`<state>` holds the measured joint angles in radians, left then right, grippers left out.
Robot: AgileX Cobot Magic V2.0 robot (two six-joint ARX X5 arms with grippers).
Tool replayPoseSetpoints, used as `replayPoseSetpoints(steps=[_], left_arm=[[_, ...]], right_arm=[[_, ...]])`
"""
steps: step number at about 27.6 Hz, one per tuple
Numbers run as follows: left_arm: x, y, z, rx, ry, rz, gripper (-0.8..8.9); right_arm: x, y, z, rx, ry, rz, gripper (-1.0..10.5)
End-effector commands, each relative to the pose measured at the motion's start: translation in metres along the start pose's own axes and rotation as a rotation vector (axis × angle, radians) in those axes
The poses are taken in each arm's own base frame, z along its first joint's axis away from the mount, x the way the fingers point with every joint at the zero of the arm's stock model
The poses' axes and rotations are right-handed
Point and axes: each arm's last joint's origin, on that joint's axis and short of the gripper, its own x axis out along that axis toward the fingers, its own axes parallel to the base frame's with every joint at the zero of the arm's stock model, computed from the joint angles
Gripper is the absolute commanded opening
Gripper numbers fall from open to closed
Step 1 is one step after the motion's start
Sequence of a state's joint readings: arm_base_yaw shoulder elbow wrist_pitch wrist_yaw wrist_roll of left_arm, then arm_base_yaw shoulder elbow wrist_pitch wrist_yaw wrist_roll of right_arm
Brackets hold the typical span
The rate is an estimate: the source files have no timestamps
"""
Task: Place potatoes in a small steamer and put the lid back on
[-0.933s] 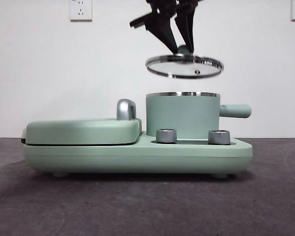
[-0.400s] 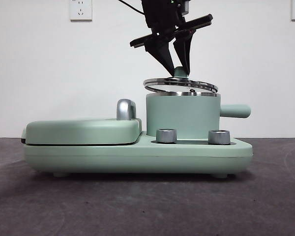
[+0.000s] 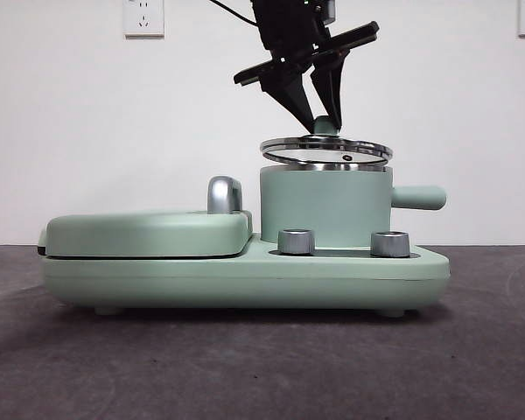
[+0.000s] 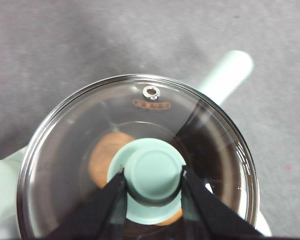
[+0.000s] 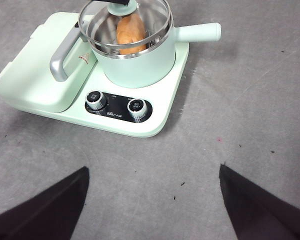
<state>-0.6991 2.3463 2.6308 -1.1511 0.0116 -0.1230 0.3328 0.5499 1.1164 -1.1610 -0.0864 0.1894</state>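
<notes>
My left gripper (image 3: 324, 118) is shut on the mint-green knob of the clear glass lid (image 3: 325, 150) and holds it level, right over the steel rim of the small steamer (image 3: 324, 206); I cannot tell whether lid and rim touch. In the left wrist view my jaws (image 4: 152, 172) grip the knob, and the orange-brown potato (image 4: 106, 156) shows through the lid (image 4: 140, 110). The right wrist view shows the potato (image 5: 130, 31) standing inside the steamer (image 5: 137, 65) under the lid (image 5: 152, 17). My right gripper (image 5: 152, 200) is open and empty, well back from the appliance.
The steamer stands on a mint-green appliance base (image 3: 245, 276) with two steel dials (image 3: 296, 241). A flat griddle cover (image 3: 149, 232) with a chrome handle (image 3: 225, 194) lies beside the pot. The pot's side handle (image 3: 418, 197) sticks out away from the griddle. Grey tabletop (image 3: 245, 367) lies all around.
The left gripper has brought the lid down from well above the steamer to its rim, and the lid has gone from tilted to level.
</notes>
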Motion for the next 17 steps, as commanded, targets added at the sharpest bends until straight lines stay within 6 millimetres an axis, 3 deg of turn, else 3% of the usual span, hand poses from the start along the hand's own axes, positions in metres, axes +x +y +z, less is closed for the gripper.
replayPoseSetpoints(steps=[1,17], left_arm=[[0.005,-0.004,0.003,0.012,-0.028,-0.014,0.06],[0.022,-0.003,-0.005,0.016,0.042,-0.003,0.10]], right_arm=[[-0.001,0.001,0.003,0.010,-0.016,0.009,4.1],[-0.001,0.001,0.002,0.013,-0.013,0.008,4.1]])
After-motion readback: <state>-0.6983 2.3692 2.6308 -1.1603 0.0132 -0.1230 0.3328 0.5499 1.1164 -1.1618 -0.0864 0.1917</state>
